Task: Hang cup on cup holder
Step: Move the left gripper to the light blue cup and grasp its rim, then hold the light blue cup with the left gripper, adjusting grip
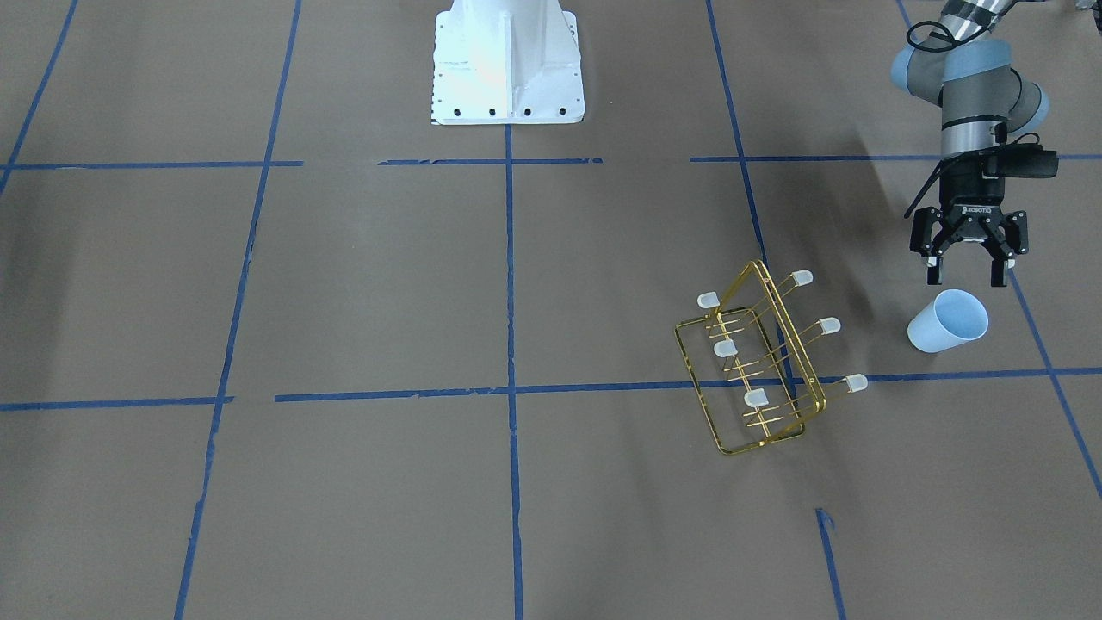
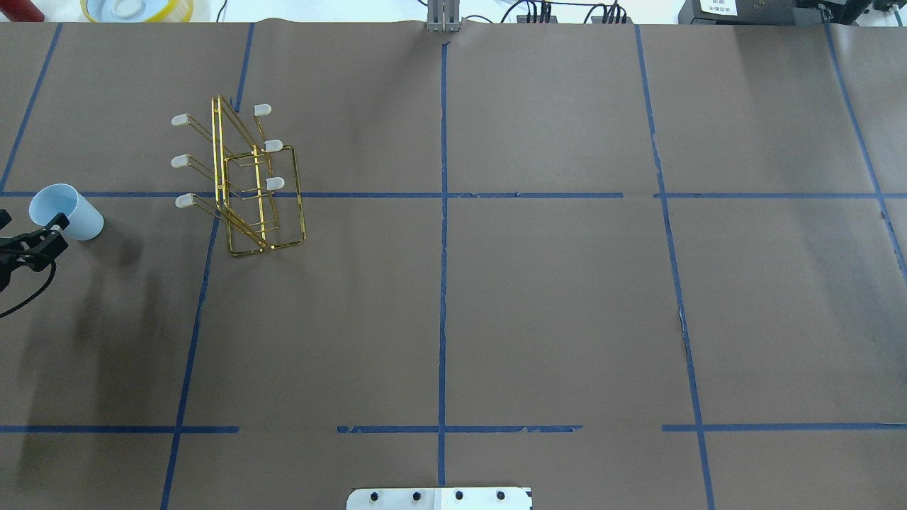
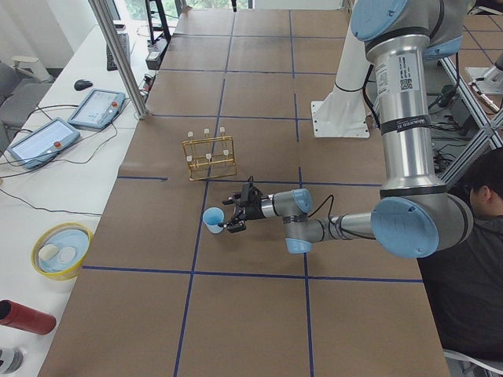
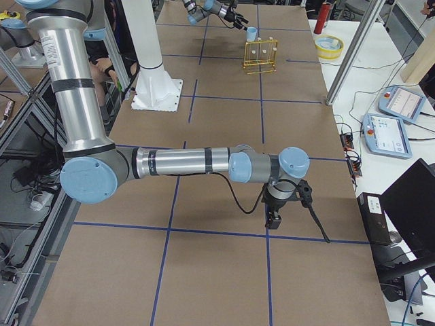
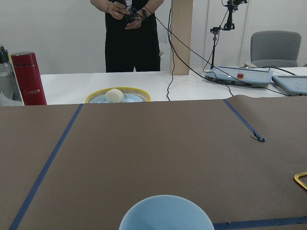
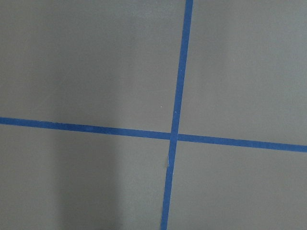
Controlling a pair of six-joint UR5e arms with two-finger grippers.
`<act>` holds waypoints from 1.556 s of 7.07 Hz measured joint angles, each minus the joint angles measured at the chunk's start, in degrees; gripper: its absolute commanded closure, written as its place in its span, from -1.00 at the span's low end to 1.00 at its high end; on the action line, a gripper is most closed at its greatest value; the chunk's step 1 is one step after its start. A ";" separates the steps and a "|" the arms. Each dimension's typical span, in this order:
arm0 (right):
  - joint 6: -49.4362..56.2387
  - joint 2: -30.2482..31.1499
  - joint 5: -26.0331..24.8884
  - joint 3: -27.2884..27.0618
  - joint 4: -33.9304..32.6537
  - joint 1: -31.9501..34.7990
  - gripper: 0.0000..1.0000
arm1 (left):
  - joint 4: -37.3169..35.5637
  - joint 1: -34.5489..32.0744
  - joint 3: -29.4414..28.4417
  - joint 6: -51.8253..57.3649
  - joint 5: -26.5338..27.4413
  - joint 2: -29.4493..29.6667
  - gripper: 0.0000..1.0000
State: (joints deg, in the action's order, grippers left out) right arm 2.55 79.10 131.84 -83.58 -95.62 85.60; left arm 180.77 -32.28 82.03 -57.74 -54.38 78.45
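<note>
- The left hand (image 1: 966, 277), wide open and empty, moves just beside the cup (image 1: 947, 320), right of frame.
- Next, I think: grab it, then carry it to the cup holder (image 1: 762, 362).

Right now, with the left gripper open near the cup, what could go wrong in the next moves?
1. The left gripper is open and close to the upright cup, but not around it. If the approach is slightly off, a finger may push or tip the cup.
2. The cup holder is a thin wire rack that stands free on the table. Pressing the cup onto it may shift or tip it.
</note>
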 measured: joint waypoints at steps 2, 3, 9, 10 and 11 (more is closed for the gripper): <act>0.00 0.00 0.00 0.00 0.00 0.00 -1.00 | -0.06 0.05 -2.38 -0.74 -0.93 1.76 -1.00; 0.00 0.00 0.00 0.00 0.00 0.00 -1.00 | -0.11 0.08 -3.47 -1.17 -1.20 2.68 -1.00; 0.00 0.00 0.00 0.00 0.00 0.00 -1.00 | 0.08 0.36 -9.82 -1.44 -3.26 7.38 -0.98; 0.00 0.00 0.00 0.00 0.00 0.00 -1.00 | 0.10 0.29 -10.35 -1.44 -3.30 7.46 -0.96; 0.00 0.00 0.00 0.00 0.00 0.00 -1.00 | 0.11 0.09 -10.81 -1.47 -3.34 7.48 -0.95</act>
State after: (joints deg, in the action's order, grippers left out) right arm 2.55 79.10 131.84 -83.58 -95.63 85.60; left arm 180.87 -32.19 71.22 -59.21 -57.71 85.93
